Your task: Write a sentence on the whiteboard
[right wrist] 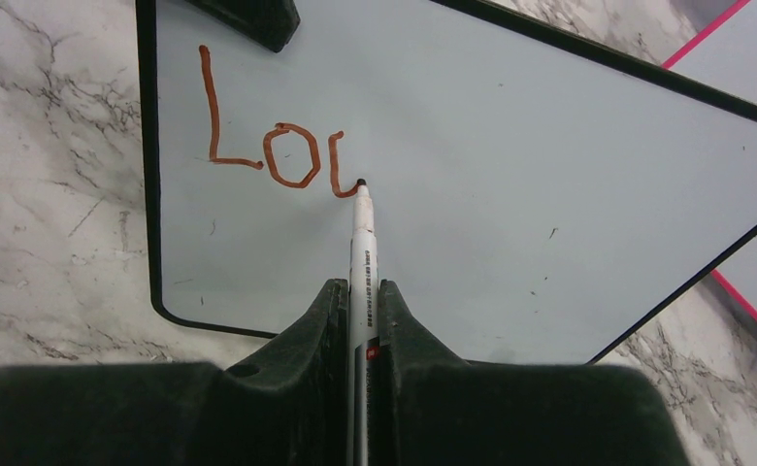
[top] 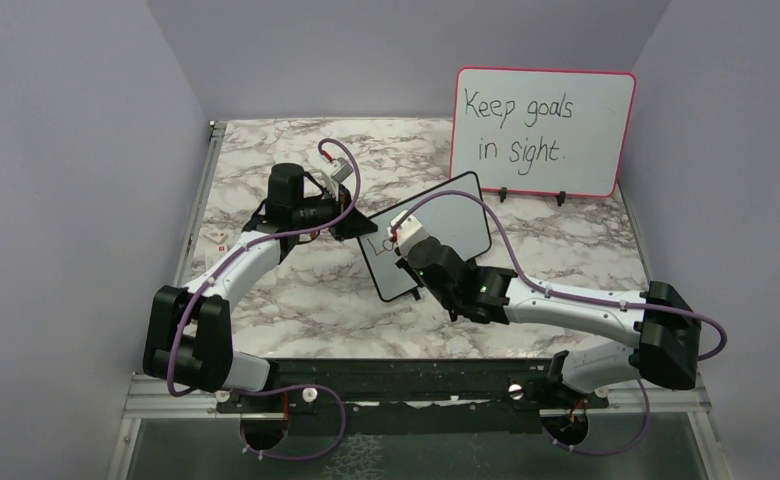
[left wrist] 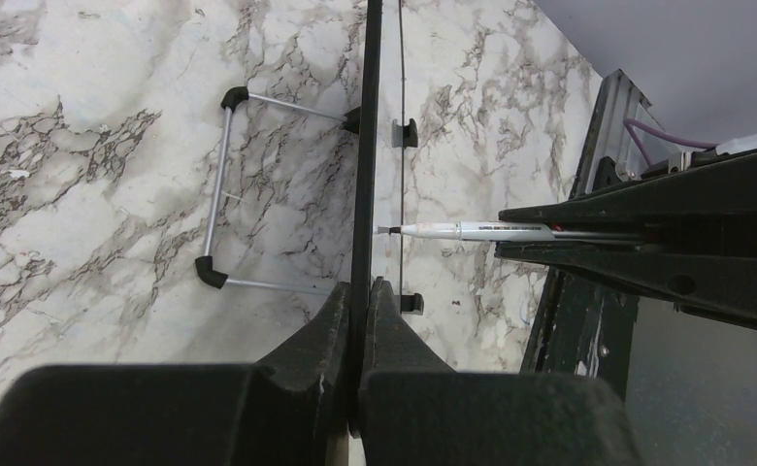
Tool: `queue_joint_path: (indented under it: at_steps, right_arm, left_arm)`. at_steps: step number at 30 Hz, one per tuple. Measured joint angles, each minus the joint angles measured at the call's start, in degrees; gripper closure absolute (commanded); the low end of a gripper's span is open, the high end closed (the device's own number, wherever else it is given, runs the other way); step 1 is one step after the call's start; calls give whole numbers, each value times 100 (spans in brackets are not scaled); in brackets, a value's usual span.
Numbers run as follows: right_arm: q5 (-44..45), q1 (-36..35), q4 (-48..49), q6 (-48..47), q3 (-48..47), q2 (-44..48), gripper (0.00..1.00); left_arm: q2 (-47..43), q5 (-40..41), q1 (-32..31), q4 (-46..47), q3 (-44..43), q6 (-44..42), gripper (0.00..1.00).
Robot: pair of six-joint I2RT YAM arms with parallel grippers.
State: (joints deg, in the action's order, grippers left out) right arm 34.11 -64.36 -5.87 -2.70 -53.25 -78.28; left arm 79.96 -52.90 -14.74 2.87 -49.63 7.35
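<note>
The whiteboard [top: 456,215], white with a thin black frame, stands tilted mid-table. My left gripper [top: 351,225] is shut on its left edge; in the left wrist view the whiteboard [left wrist: 366,146] runs edge-on between the shut gripper [left wrist: 360,291]. My right gripper [right wrist: 360,291] is shut on a white marker [right wrist: 362,252] whose tip touches the whiteboard [right wrist: 472,136]. The sentence [right wrist: 278,146] reads "Lo" plus a partial third letter in reddish-brown. The marker [left wrist: 472,231] also shows in the left wrist view. In the top view my right gripper [top: 406,250] covers part of the writing.
A larger pink-framed board [top: 543,130] reading "Keep goals in sight" stands at the back right. A wire stand [left wrist: 221,184] lies behind the whiteboard. The marble table [top: 296,300] has metal rails along its left edge [top: 201,190] and front.
</note>
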Motion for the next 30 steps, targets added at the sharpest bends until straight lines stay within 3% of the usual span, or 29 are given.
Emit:
queue_joint_path:
  at_steps: [30]
  right_arm:
    - [13,116,284,-129,0,79,100]
  left_arm:
    - [13,0,-2,-35,-24,-17,100]
